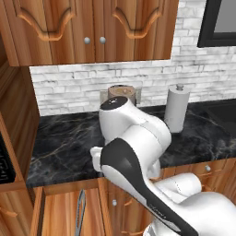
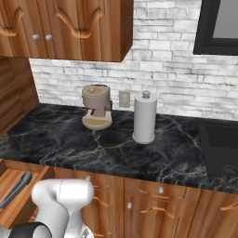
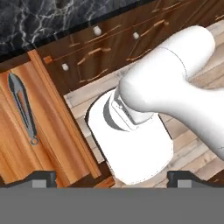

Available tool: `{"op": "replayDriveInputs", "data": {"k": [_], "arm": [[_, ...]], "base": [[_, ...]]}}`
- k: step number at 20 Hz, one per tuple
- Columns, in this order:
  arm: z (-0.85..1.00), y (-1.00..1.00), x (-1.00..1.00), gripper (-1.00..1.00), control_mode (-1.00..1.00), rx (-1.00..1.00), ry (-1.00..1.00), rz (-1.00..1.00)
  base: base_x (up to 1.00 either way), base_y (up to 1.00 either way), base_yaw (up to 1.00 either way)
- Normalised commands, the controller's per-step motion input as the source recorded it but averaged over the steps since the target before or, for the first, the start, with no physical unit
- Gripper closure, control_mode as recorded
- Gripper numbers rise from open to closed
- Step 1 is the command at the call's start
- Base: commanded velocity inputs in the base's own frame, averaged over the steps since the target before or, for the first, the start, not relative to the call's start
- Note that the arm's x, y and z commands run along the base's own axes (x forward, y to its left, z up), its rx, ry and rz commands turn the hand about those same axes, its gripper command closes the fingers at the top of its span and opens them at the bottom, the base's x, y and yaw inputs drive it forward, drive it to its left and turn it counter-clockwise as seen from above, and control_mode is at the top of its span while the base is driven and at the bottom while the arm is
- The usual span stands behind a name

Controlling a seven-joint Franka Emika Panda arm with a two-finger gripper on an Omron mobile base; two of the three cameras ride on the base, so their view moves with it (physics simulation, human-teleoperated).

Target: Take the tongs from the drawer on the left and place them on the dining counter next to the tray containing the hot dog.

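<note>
Wood drawer (image 3: 26,131) open | slim grey tongs (image 3: 22,107) lying inside

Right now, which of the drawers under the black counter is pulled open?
The far-left drawer, the one with the grey tongs lying inside on its wood floor. The drawers to its right sit flush, only their silver knobs showing.

Open above the pulled-out drawer (image 3: 48,127), with only the tongs (image 3: 22,107) lying inside near one wall. Bounded by the counter (image 1: 64,147) edge overhead. Farther along the counter: coffee machine (image 2: 96,107) and paper-towel roll (image 2: 144,118), well apart.
</note>
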Motion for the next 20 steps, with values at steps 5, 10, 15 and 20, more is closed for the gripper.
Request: {"op": "replayDriveInputs", "data": {"k": [5, 10, 15, 20], "arm": [[-0.3, -0.02, 0.36, -1.0, -1.0, 0.07, -0.15, 0.37], [-0.2, -0.1, 0.26, -1.0, -1.0, 0.29, -0.05, 0.21], [-0.11, 0.02, 0.29, -1.0, -1.0, 0.26, 0.01, 0.07], [-0.16, 0.2, 0.02, -1.0, -1.0, -0.02, 0.0, 0.02]], "base": [[0.0, 0.0, 0.0], [0.0, 0.0, 0.0], [0.0, 0.0, 0.0], [0.0, 0.0, 0.0]]}}
